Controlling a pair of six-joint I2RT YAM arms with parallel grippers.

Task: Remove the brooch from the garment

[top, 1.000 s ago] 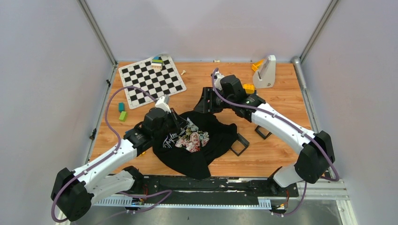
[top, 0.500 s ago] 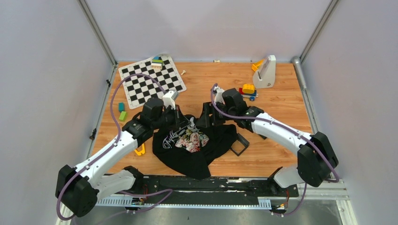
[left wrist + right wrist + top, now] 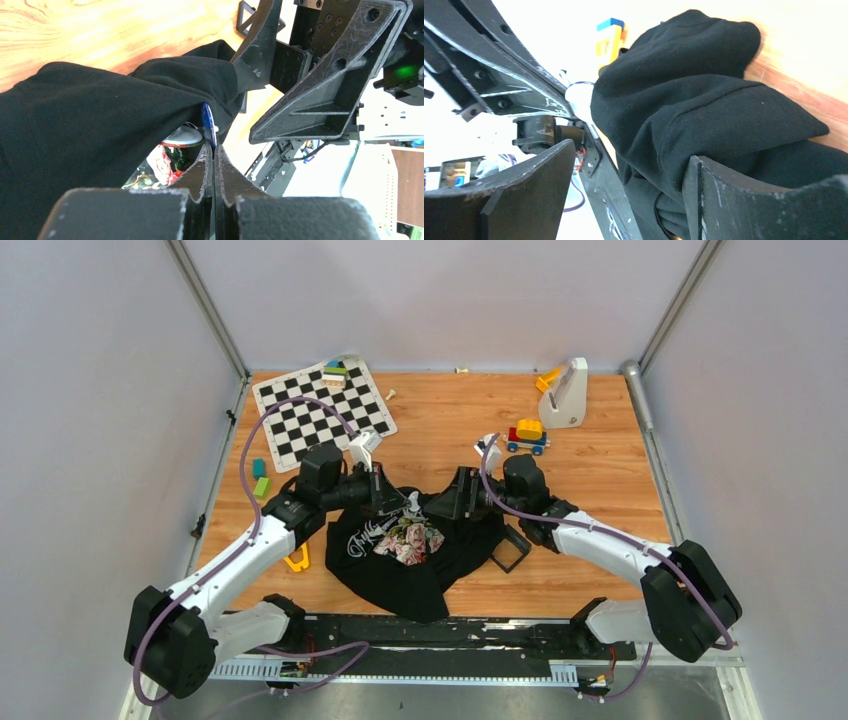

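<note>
While the left tool (image 3: 212, 150) clamps tight on the blue brooch (image 3: 207, 122) mid-frame, the right tool (image 3: 629, 152) gapes wide astride the black shirt (image 3: 704, 100).

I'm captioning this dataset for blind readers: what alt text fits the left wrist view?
The left gripper, shut, pinches the lower edge of a blue brooch seen edge-on against a bunched black shirt. The right gripper, open, looms close behind, over a wooden table.

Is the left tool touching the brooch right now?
Touching. The left wrist view shows the left tool shut, its tips pinching the lower edge of the blue brooch at the shirt fold.
</note>
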